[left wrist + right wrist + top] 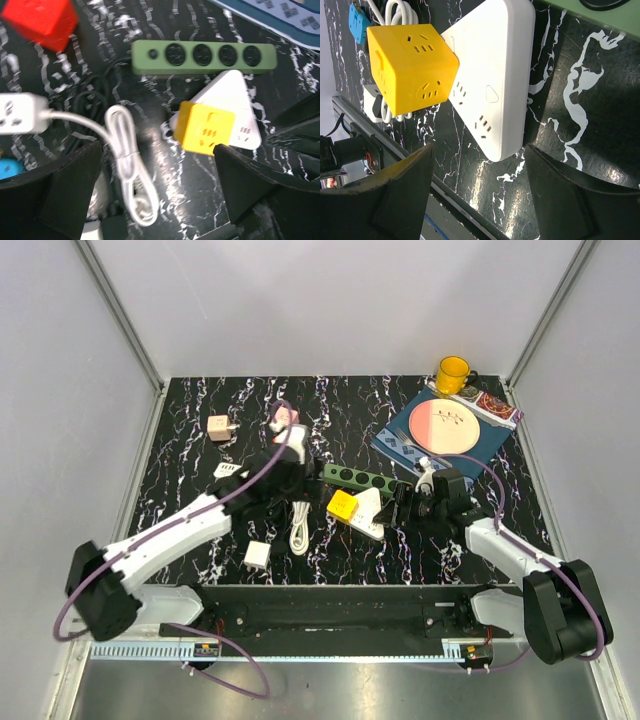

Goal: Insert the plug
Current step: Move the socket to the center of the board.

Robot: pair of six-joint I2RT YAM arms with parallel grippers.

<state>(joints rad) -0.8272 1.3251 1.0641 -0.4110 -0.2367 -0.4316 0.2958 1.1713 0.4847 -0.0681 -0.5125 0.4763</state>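
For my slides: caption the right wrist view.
Yellow cube adapter sits on white power strip, ahead of open right gripper.

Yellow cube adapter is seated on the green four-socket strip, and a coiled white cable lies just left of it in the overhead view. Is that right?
Not quite. The yellow cube adapter is seated on the white power strip, not the green four-socket strip, which lies apart behind it. The right wrist view shows this plainly. The coiled white cable does lie just left of it.
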